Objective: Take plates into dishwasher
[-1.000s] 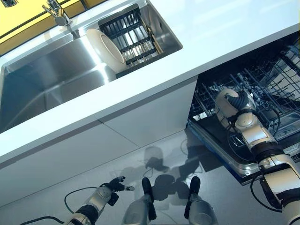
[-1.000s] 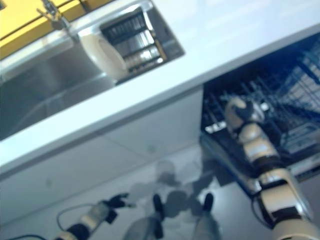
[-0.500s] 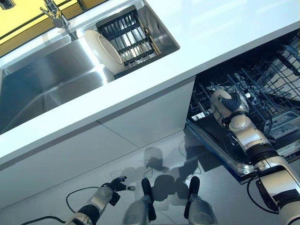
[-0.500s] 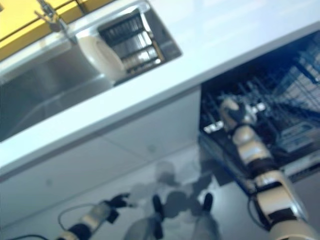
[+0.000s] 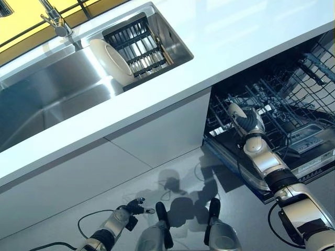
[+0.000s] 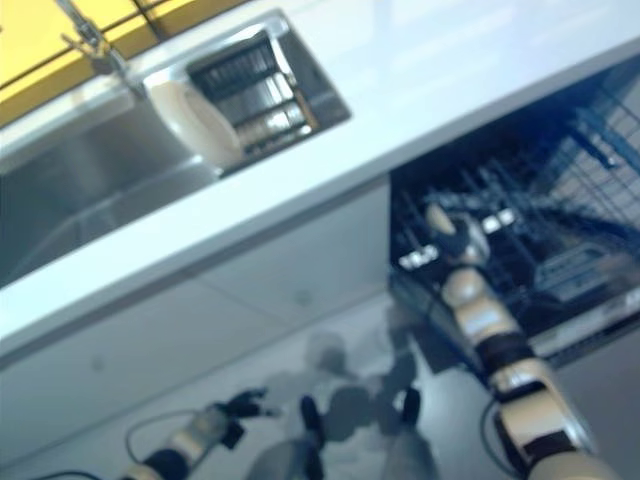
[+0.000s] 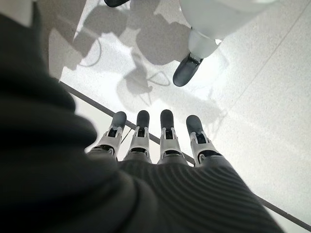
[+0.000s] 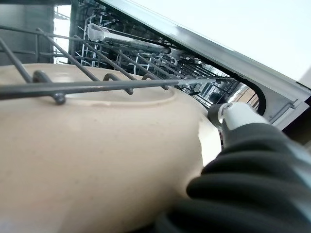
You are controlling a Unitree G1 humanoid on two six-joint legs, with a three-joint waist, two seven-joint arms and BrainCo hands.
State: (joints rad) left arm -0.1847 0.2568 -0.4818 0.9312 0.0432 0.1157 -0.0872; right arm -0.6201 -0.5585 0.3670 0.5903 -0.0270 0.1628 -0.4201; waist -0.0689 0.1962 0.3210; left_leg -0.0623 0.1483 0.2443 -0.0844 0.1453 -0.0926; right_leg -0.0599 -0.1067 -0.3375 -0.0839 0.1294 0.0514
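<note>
My right hand (image 5: 245,121) reaches into the open dishwasher's lower rack (image 5: 285,102). In the right wrist view a cream plate (image 8: 97,160) fills the picture among the rack wires (image 8: 121,86), and my thumb (image 8: 235,115) lies over its rim; the other fingers are hidden behind it. A second cream plate (image 5: 110,61) leans against the black dish rack (image 5: 137,44) in the steel sink (image 5: 47,91). My left hand (image 5: 128,212) hangs low near the floor, empty, with its fingers (image 7: 166,138) straight.
A white countertop (image 5: 235,31) runs over the dishwasher and the white cabinet fronts (image 5: 157,130). The tap (image 5: 52,18) stands behind the sink. The dishwasher door (image 5: 314,162) lies open next to my right arm.
The whole picture has shifted, so the camera moved. My right hand has edged slightly left within the lower rack, still on the plate. The left hand has moved slightly right.
</note>
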